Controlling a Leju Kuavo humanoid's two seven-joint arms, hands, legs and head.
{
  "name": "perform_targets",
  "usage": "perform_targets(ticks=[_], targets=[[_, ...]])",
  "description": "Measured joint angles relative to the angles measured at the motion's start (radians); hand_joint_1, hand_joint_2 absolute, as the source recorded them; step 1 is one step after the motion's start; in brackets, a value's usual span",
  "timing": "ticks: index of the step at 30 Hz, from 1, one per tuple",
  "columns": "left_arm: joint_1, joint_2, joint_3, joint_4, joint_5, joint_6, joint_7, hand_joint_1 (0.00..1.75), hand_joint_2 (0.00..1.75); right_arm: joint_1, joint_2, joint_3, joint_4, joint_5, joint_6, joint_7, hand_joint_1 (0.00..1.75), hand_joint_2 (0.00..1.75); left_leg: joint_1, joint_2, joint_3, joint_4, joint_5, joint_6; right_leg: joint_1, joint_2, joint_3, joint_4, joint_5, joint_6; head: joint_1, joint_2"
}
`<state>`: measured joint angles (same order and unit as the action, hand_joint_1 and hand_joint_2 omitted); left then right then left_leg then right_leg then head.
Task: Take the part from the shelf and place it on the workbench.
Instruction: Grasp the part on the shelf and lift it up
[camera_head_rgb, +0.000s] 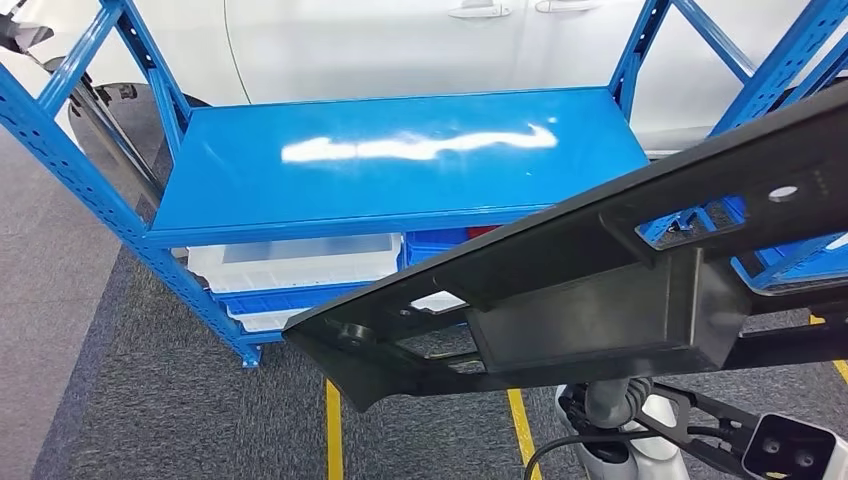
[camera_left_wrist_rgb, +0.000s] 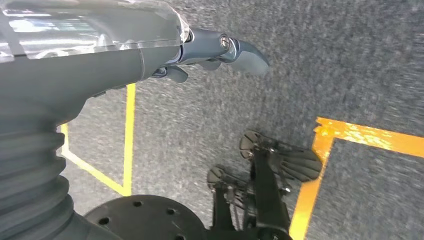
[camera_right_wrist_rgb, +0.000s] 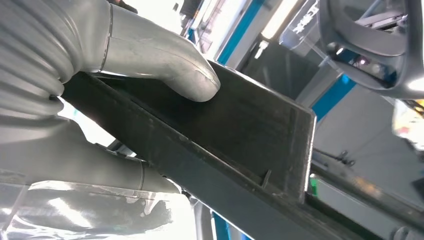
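Note:
A long black plastic part (camera_head_rgb: 600, 280) with cut-outs and a box-shaped recess slants across the foreground of the head view, from upper right down to lower left, in front of the blue shelf (camera_head_rgb: 400, 160). My right hand (camera_right_wrist_rgb: 75, 100) grips it: in the right wrist view the grey thumb (camera_right_wrist_rgb: 170, 65) presses on the part's (camera_right_wrist_rgb: 240, 130) recessed face and the fingers wrap beneath it. My left hand (camera_left_wrist_rgb: 210, 55) hangs over grey carpet with its dark fingers spread and nothing in them.
The shelf's glossy top level is bare; white and blue bins (camera_head_rgb: 300, 262) sit on the level below. A white car (camera_head_rgb: 400, 40) stands behind it and another blue rack (camera_head_rgb: 790, 60) at the right. Yellow lines (camera_head_rgb: 333, 430) mark the grey carpet.

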<state>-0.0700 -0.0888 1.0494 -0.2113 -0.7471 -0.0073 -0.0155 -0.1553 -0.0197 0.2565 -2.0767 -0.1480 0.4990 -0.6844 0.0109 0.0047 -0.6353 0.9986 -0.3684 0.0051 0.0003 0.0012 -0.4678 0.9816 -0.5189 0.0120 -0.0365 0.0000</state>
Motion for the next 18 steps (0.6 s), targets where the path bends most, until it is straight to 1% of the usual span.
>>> perform_targets(ticks=[1, 2, 3, 4, 5, 6, 7, 8, 9, 10, 11, 12, 13, 14, 15, 16, 17, 18], targets=[[0.0, 0.0, 0.0, 0.0, 0.0, -0.001, -0.006, 0.0, 1.75, -0.001, 0.0, -0.004, 0.001, 0.0, 0.01, 0.0, 1.75, 1.75, 0.0, 0.0, 0.0, -0.005, 0.011, -0.006, 0.002, 0.0, -0.003, -0.005, 0.007, -0.006, 0.0, 0.0], [0.001, 0.0, 0.0, 0.0, 0.0, -0.002, -0.01, 0.0, 1.75, -0.003, 0.001, -0.008, 0.003, -0.001, 0.017, 0.0, 1.75, 1.75, 0.001, -0.001, -0.003, -0.006, 0.014, -0.012, 0.001, -0.003, -0.011, -0.009, 0.018, -0.013, 0.0, 0.0], [0.001, 0.0, 0.001, 0.0, 0.0, -0.002, -0.014, 0.0, 1.75, -0.005, 0.002, -0.01, 0.006, -0.004, 0.021, 0.0, 1.75, 1.75, 0.001, -0.002, -0.012, 0.003, 0.0, -0.017, -0.002, -0.005, -0.02, -0.012, 0.03, -0.022, 0.0, 0.0], [0.001, 0.0, 0.001, 0.0, 0.0, -0.002, -0.016, 0.0, 1.75, -0.007, 0.005, -0.012, 0.009, -0.009, 0.023, 0.0, 1.75, 1.75, 0.001, -0.003, -0.024, 0.029, -0.032, -0.02, -0.004, -0.007, -0.032, -0.015, 0.043, -0.03, 0.0, 0.0], [0.001, 0.0, 0.002, 0.0, 0.0, -0.003, -0.017, 0.0, 1.75, -0.009, 0.008, -0.013, 0.012, -0.018, 0.024, 0.0, 1.75, 1.75, 0.002, -0.003, -0.04, 0.077, -0.081, -0.022, -0.005, -0.008, -0.045, -0.017, 0.056, -0.037, 0.0, 0.0], [0.0, -0.001, 0.002, 0.0, 0.0, -0.004, -0.017, 0.0, 1.75, -0.01, 0.011, -0.015, 0.015, -0.03, 0.026, 0.0, 1.75, 1.75, 0.002, -0.003, -0.059, 0.143, -0.133, -0.025, -0.004, -0.008, -0.061, -0.017, 0.066, -0.041, 0.0, 0.0], [0.0, -0.001, 0.002, 0.0, -0.002, -0.005, -0.016, 0.0, 1.75, -0.011, 0.015, -0.018, 0.018, -0.04, 0.028, 0.0, 1.75, 1.75, 0.003, -0.003, -0.075, 0.213, -0.17, -0.027, -0.002, -0.008, -0.076, -0.016, 0.076, -0.042, 0.0, 0.0], [0.0, -0.001, 0.003, 0.0, -0.004, -0.006, -0.013, 0.0, 1.75, -0.012, 0.017, -0.022, 0.02, -0.044, 0.03, 0.0, 1.75, 1.75, 0.003, -0.003, -0.084, 0.27, -0.184, -0.029, 0.0, -0.009, -0.091, -0.016, 0.086, -0.043, 0.0, 0.0], [0.0, -0.001, 0.003, 0.0, -0.006, -0.006, -0.01, 0.0, 1.75, -0.011, 0.02, -0.028, 0.021, -0.042, 0.033, 0.0, 1.75, 1.75, 0.003, -0.003, -0.078, 0.3, -0.17, -0.03, 0.001, -0.009, -0.106, -0.015, 0.096, -0.042, 0.0, 0.0], [0.0, 0.0, 0.003, 0.0, -0.008, -0.005, -0.008, 0.0, 1.75, -0.01, 0.022, -0.035, 0.022, -0.035, 0.036, 0.0, 1.75, 1.75, 0.002, -0.003, -0.055, 0.291, -0.14, -0.028, 0.003, -0.009, -0.118, -0.014, 0.105, -0.04, 0.0, 0.0], [0.0, 0.0, 0.003, 0.0, -0.009, -0.004, -0.006, 0.0, 1.75, -0.009, 0.024, -0.041, 0.021, -0.025, 0.038, 0.0, 1.75, 1.75, 0.002, -0.003, -0.013, 0.243, -0.11, -0.024, 0.004, -0.009, -0.128, -0.013, 0.114, -0.039, 0.0, 0.0], [0.0, 0.001, 0.004, 0.0, -0.009, -0.003, -0.005, 0.0, 1.75, -0.008, 0.027, -0.048, 0.021, -0.017, 0.039, 0.0, 1.75, 1.75, 0.0, -0.003, 0.043, 0.167, -0.096, -0.017, 0.005, -0.009, -0.136, -0.011, 0.12, -0.036, 0.0, 0.0], [0.0, 0.001, 0.004, 0.0, -0.009, -0.003, -0.005, 0.0, 1.75, -0.008, 0.03, -0.054, 0.021, -0.011, 0.04, 0.0, 1.75, 1.75, -0.003, -0.003, 0.097, 0.086, -0.099, -0.012, 0.007, -0.01, -0.14, -0.01, 0.126, -0.033, 0.0, 0.0], [-0.001, 0.002, 0.004, 0.0, -0.009, -0.002, -0.005, 0.0, 1.75, -0.007, 0.032, -0.059, 0.02, -0.007, 0.04, 0.0, 1.75, 1.75, -0.005, -0.002, 0.138, 0.021, -0.111, -0.007, 0.007, -0.011, -0.144, -0.008, 0.131, -0.028, 0.0, 0.0], [-0.001, 0.002, 0.005, 0.0, -0.01, -0.002, -0.005, 0.0, 1.75, -0.007, 0.034, -0.064, 0.019, -0.005, 0.04, 0.0, 1.75, 1.75, -0.008, -0.002, 0.161, -0.02, -0.124, -0.004, 0.007, -0.012, -0.147, -0.007, 0.136, -0.023, 0.0, 0.0], [-0.001, 0.002, 0.005, 0.0, -0.01, -0.002, -0.005, 0.0, 1.75, -0.007, 0.036, -0.067, 0.019, -0.003, 0.04, 0.0, 1.75, 1.75, -0.008, -0.002, 0.167, -0.038, -0.129, -0.001, 0.007, -0.013, -0.149, -0.006, 0.142, -0.017, 0.0, 0.0], [-0.001, 0.002, 0.005, 0.0, -0.01, -0.001, -0.005, 0.0, 1.75, -0.007, 0.037, -0.07, 0.018, -0.002, 0.04, 0.0, 1.75, 1.75, -0.006, -0.001, 0.167, -0.045, -0.127, 0.003, 0.007, -0.013, -0.152, -0.006, 0.145, -0.011, 0.0, 0.0], [0.0, 0.001, 0.006, 0.0, -0.01, -0.001, -0.005, 0.0, 1.75, -0.007, 0.037, -0.073, 0.018, -0.001, 0.04, 0.0, 1.75, 1.75, -0.003, 0.0, 0.166, -0.05, -0.123, 0.009, 0.006, -0.011, -0.158, 0.003, 0.138, -0.005, 0.0, 0.0]])
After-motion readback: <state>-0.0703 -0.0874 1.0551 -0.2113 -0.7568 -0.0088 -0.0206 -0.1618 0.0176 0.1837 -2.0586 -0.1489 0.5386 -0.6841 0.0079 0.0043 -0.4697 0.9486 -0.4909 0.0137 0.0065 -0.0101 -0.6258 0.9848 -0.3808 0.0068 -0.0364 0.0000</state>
